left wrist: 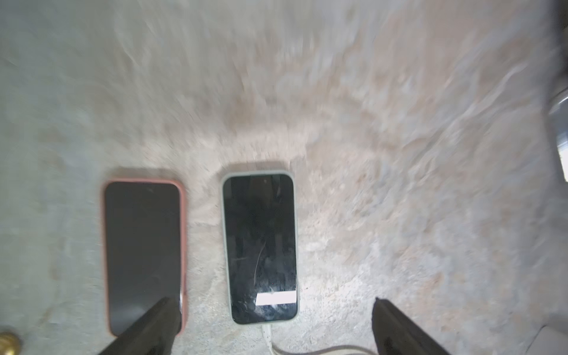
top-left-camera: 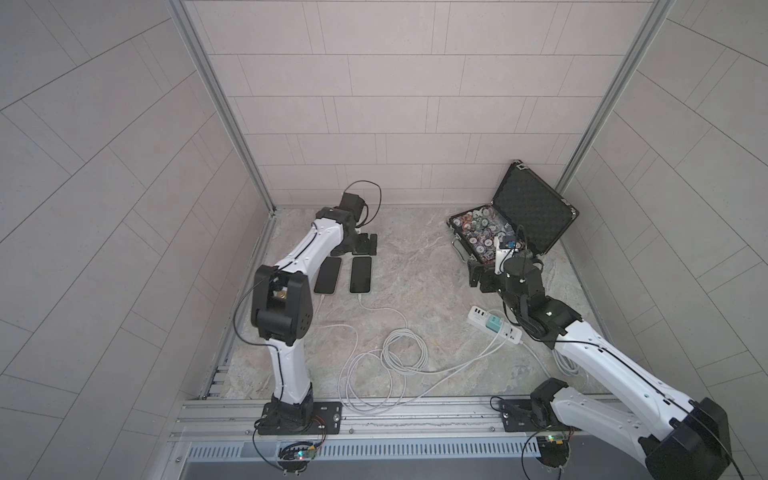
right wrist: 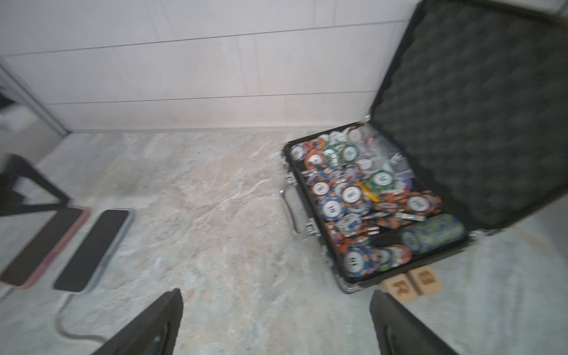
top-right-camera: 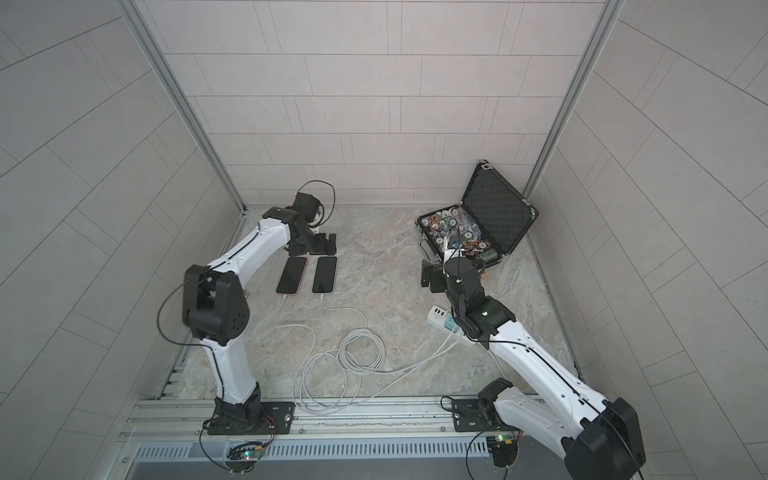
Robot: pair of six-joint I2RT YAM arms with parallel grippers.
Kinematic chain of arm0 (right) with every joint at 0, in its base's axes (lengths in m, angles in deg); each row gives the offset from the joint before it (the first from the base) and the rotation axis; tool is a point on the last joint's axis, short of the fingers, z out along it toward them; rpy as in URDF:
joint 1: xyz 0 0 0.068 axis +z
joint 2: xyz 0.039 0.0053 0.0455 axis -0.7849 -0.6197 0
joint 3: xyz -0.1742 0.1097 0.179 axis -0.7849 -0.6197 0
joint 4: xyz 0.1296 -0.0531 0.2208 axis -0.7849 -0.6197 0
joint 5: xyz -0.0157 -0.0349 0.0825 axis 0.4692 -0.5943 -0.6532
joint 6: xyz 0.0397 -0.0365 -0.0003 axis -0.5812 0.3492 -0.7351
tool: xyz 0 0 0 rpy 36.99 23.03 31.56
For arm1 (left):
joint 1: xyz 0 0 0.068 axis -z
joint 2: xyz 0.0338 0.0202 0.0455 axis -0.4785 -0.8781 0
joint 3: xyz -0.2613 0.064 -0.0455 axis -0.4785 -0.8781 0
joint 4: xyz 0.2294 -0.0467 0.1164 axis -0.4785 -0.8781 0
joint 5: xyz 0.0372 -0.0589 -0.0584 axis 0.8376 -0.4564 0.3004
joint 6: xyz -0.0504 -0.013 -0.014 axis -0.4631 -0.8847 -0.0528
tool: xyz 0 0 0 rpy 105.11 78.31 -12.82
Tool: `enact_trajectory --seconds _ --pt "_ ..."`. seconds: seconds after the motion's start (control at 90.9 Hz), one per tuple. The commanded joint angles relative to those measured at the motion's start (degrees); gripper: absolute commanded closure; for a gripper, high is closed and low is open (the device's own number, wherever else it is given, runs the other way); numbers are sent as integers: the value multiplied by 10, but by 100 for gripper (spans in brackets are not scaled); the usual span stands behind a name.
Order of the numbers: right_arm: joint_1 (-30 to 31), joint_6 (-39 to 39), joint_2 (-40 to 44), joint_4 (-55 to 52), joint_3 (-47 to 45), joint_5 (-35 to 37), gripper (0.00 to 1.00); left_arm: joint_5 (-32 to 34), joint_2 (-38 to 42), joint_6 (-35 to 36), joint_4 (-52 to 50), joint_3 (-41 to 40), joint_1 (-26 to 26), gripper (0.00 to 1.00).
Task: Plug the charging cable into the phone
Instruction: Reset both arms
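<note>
Worktop [top-left-camera: 415, 266]: flat marbled stone. Open foam-lined case [top-left-camera: 528, 212] at right. My left claw [left wrist: 273, 303] is spread and empty, just above the phones in frame. My right claw [right wrist: 276, 293] is spread and empty too. The phone [top-left-camera: 328, 275], glossy black with a coral rim, lies flat left of centre. The thin white charging cable [top-left-camera: 405, 331] loops slack and reaches the phone's lower edge. I judge it plugged, so nothing needs holding.

Chip case [right wrist: 461, 123]: open, beyond my right fingers [right wrist: 147, 329].
Pale-edged phone [left wrist: 259, 246]: flat, ahead of my left fingers [left wrist: 153, 325].
Power strip [top-left-camera: 494, 328]: behind my right fingers.
</note>
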Motion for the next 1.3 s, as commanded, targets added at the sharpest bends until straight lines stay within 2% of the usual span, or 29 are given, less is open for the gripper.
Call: enact_trajectory --seconds 0.0,0.154,0.275,0.363,0.484,0.583,0.671,0.814,0.98,1.101,1.2,1.288 --pt "-36 72 32 20 -40 70 0 18 83 9 127 -90 -25 0" --pt "-137 120 76 124 -152 35 0 -17 217 48 339 -318 -77 0" --pt "-221 102 95 240 -230 -15 0 22 261 69 503 -464 -116 0" --pt "-254 100 71 301 -259 -19 0 0 274 77 592 -548 -145 0" --pt "-268 112 -15 348 -260 -23 0 -60 280 64 758 -661 -192 0" --pt "-270 119 -93 421 -261 -57 0 -75 278 65 777 -680 -199 0" --pt "-270 138 -128 425 -239 -124 0 -92 276 75 801 -691 -198 0" --pt "-269 124 -182 504 -236 -144 0 -104 246 48 873 -701 -193 0" --pt "-269 132 -270 620 -224 -160 0 -47 180 89 932 -693 -131 0" --pt "-268 136 -370 728 -227 -160 0 -29 139 94 999 -709 -121 0" --pt "-266 148 -339 633 -209 -179 0 -1 142 81 1015 -722 -122 0" --pt "-265 138 -367 701 -218 -149 0 3 133 80 1062 -739 -121 0"
